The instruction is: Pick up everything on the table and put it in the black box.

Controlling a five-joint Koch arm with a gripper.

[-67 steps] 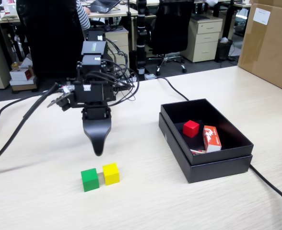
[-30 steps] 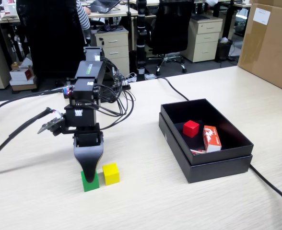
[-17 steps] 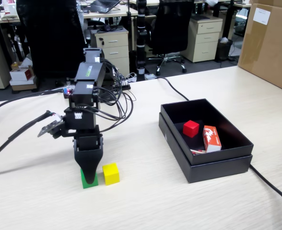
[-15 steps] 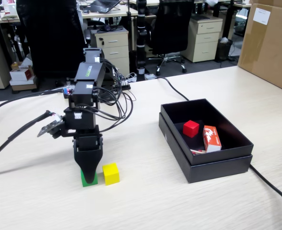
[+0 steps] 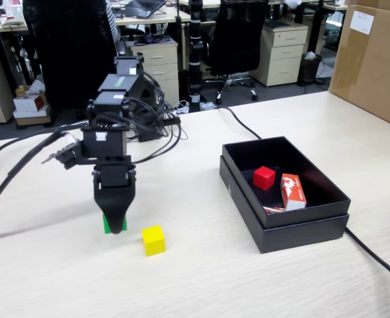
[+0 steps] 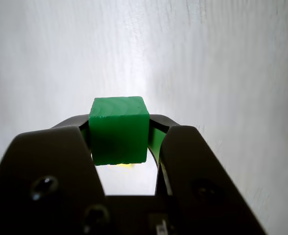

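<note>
Green cube [image 6: 118,129] w/in clamped pincer [image 6: 119,134]

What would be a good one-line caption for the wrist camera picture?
Gripper closed on a green cube over the pale table.

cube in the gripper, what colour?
Green cube, clearest in the wrist view, between the gripper tips.

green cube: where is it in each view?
Fixed view: green cube lower left, mostly hidden behind the end effector, left of the yellow cube.
Wrist view: green cube at centre, between the jaws.
Shared landmark: the end effector around the cube.
</note>
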